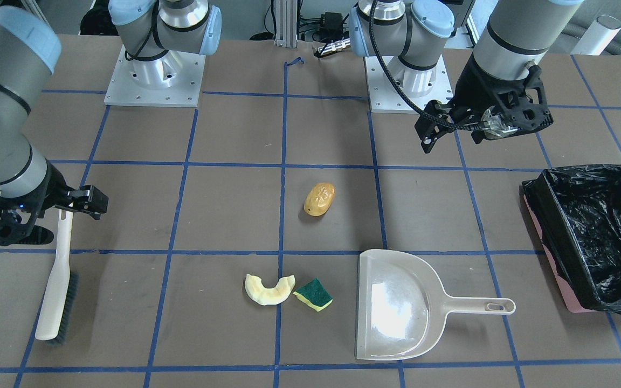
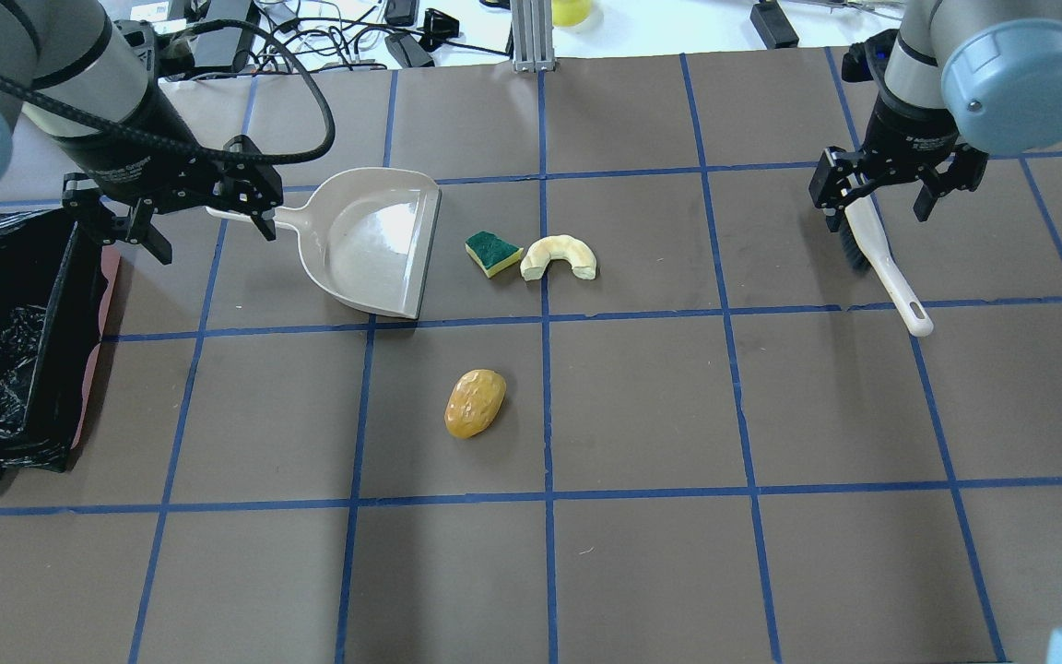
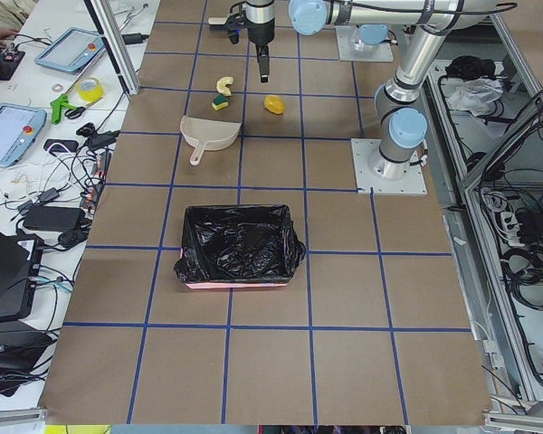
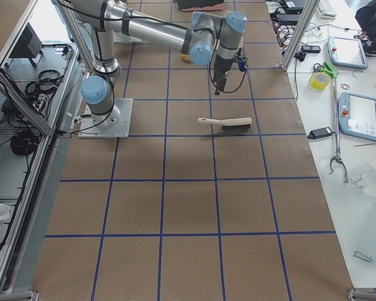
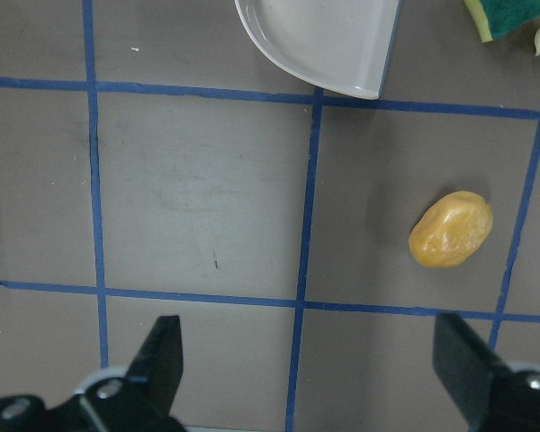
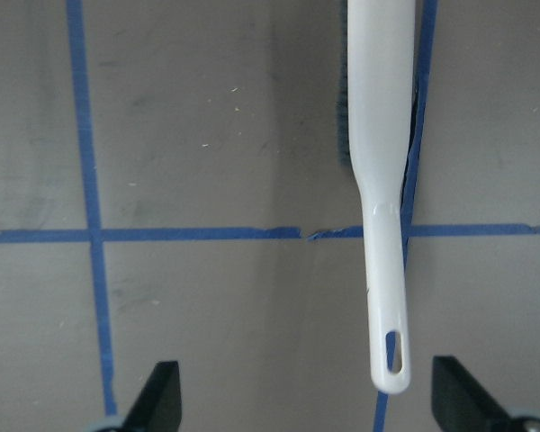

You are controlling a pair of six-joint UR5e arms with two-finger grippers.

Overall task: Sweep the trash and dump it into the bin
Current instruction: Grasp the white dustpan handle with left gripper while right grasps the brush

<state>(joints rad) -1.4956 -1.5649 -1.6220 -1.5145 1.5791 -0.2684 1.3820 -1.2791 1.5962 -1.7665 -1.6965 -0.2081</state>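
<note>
Though white lettering (image 2: pixel 122 171) above them blurs (unreadable), the left fingers (image 5: pixel 165 358) gape.

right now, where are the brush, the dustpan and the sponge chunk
brush (image 1: pixel 56 280), exterior front-facing view, on its white back
dustpan (image 1: pixel 397 307), exterior front-facing view, on the bare pan floor
sponge chunk (image 1: pixel 313 292), exterior front-facing view, on its green top

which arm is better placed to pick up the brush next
Right. The open right gripper hangs directly over the brush handle. The left gripper, also open, is far off by the dustpan handle.
</note>
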